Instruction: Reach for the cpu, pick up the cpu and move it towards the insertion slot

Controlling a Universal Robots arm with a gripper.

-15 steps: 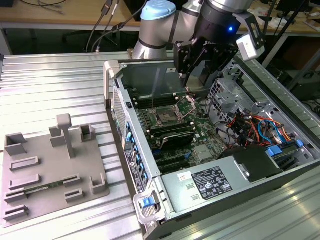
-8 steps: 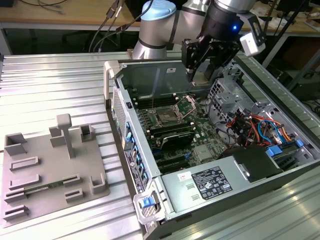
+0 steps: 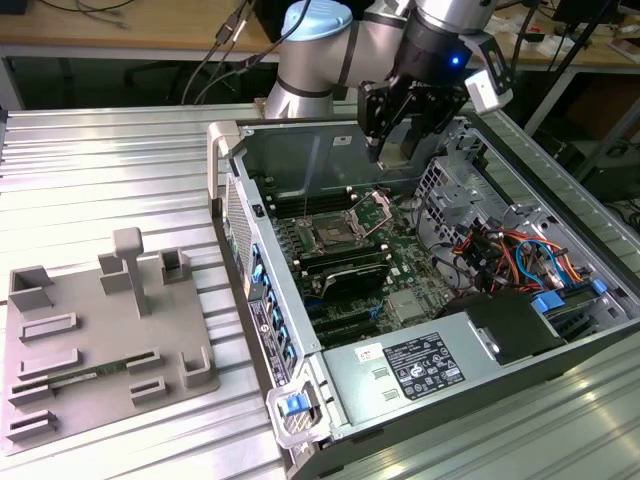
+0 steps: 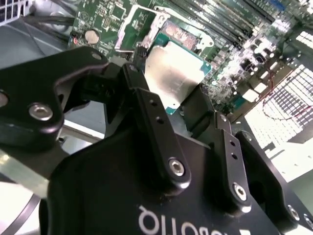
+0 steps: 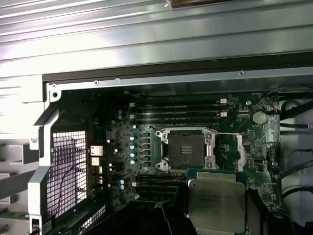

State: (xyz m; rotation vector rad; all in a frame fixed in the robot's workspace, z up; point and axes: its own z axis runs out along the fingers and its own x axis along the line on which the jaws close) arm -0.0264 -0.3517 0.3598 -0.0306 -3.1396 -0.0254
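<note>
Silvery cpu [image 4: 173, 78] sits pinched in the black pincer [image 3: 393, 150], upper centre of the exterior view, above the slot [image 3: 330, 237].

Ribbed metal table [image 3: 100, 170] with open computer case [image 3: 300, 150] and grey plastic tray [image 3: 60, 390] side by side

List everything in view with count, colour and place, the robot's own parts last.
cpu: one, silvery, held in the gripper above the motherboard.
insertion slot: one, metal frame with dark centre, open on the motherboard, empty.
motherboard: one, green, inside the case.
case: one, grey, open, on the table.
tray: one, grey, on the exterior view's left, beside the case.
table: one, ribbed silver, under everything.
arm: one, silver and blue, behind the case.
gripper: one, black, over the case, shut on the cpu.
</note>
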